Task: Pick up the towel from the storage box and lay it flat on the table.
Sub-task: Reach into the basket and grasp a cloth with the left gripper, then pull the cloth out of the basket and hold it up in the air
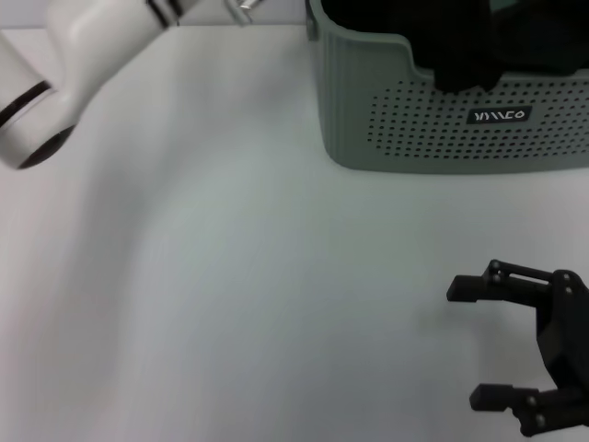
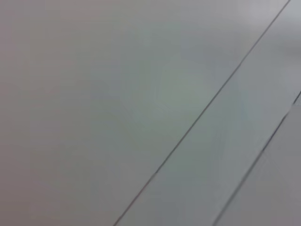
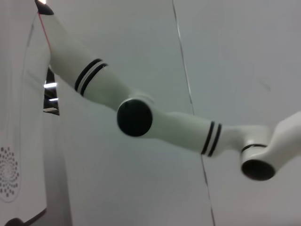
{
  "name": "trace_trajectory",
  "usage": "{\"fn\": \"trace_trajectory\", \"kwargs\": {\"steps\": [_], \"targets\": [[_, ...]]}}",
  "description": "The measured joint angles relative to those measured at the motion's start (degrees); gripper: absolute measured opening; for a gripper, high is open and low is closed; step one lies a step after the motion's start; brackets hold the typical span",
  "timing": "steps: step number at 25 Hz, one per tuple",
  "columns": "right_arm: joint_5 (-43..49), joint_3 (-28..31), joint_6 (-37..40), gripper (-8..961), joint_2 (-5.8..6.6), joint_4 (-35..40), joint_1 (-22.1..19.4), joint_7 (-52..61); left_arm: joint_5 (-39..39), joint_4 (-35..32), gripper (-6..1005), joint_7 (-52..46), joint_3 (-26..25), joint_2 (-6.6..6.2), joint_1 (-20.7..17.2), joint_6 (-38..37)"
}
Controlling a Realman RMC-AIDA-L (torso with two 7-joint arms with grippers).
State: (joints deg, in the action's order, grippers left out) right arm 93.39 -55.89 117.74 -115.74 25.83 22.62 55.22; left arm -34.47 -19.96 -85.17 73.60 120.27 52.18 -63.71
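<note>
The storage box (image 1: 414,138), pale grey-green with dotted sides and a white logo, stands at the far right of the white table (image 1: 230,276). A dark cloth (image 1: 469,46) fills it and hangs over its front rim; it looks black, and I see no green or yellow on it. My right gripper (image 1: 479,343) is open and empty, high above the table in front of the box and well apart from it. My left arm (image 1: 74,55) reaches across the far left corner; its gripper is out of view.
The left wrist view shows only grey wall panels (image 2: 117,94) with thin seams. The right wrist view shows my left arm (image 3: 136,115) against a pale wall. Nothing else stands on the table.
</note>
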Motion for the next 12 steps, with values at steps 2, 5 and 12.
{"fn": "trace_trajectory", "kwargs": {"steps": [2, 5, 12], "targets": [[-1.2, 0.1, -0.3, 857, 0.01, 0.0, -0.3, 0.0, 2.9, -3.0, 7, -1.2, -0.1, -0.54, -3.8, -6.7], [-3.5, 0.2, -1.0, 857, 0.22, 0.0, -0.8, 0.0, 7.0, -8.3, 7, -5.1, -0.2, -1.47, -9.7, -15.8], [-12.6, -0.4, -5.7, 857, -0.32, 0.1, -0.1, -1.8, 18.6, -18.0, 7, -13.4, -0.2, -0.95, -23.6, -29.6]]}}
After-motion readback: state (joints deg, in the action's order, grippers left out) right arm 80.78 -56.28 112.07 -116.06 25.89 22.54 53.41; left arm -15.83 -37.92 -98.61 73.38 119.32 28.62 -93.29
